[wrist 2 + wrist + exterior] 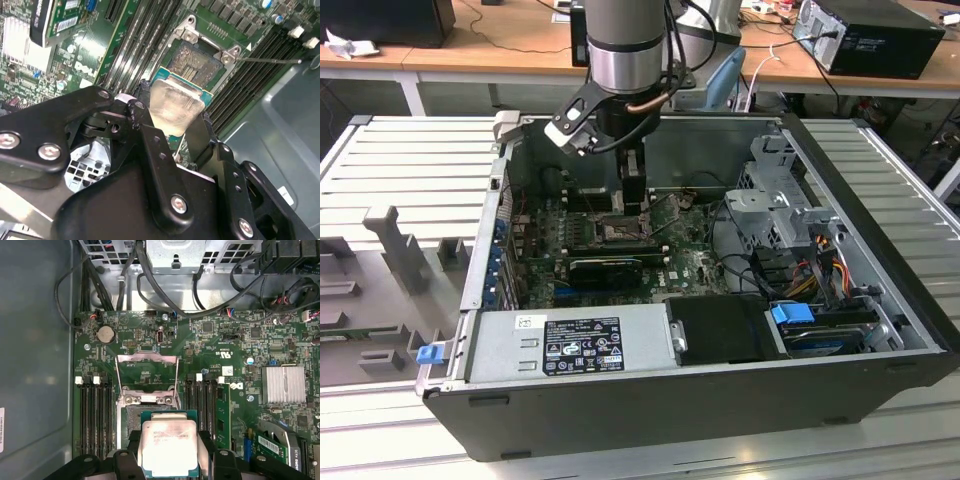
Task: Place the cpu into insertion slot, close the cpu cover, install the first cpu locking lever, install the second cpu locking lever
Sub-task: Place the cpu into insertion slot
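Gripper [172, 125] with cpu [170, 447] between its fingers, close over insertion slot [195, 60]

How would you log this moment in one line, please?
gripper: shut on cpu | cpu: over insertion slot, not seated | cpu cover: open

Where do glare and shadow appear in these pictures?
In both wrist views, the small square silvery-grey cpu shines with pale glare on its metal face; in the exterior view, the open dark computer case is shadowed inside.
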{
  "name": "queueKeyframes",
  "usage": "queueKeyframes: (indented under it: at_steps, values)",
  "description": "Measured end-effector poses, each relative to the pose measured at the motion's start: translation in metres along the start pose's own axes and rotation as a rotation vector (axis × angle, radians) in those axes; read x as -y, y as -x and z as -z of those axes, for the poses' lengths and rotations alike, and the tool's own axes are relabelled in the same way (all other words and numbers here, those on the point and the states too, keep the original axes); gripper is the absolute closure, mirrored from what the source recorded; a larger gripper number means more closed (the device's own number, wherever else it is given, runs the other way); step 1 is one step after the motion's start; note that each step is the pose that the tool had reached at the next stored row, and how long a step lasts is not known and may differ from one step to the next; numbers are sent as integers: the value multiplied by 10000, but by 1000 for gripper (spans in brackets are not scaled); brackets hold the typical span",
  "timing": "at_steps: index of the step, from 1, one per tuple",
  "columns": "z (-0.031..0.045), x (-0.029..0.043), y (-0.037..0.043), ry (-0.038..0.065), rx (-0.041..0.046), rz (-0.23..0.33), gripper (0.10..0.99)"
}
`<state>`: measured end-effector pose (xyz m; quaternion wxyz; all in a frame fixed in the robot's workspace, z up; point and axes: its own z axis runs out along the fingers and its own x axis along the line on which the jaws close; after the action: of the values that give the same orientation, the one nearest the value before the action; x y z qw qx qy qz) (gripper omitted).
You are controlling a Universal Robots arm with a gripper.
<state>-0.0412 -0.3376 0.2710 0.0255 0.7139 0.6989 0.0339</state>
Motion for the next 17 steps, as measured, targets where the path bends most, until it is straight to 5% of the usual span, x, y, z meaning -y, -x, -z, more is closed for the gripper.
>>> queueKeyframes:
  at_steps: [6,17]
  values:
    - [-191,41,-27,-2,1,3,561]
    - [-351,57,-80,-2,1,2,561]
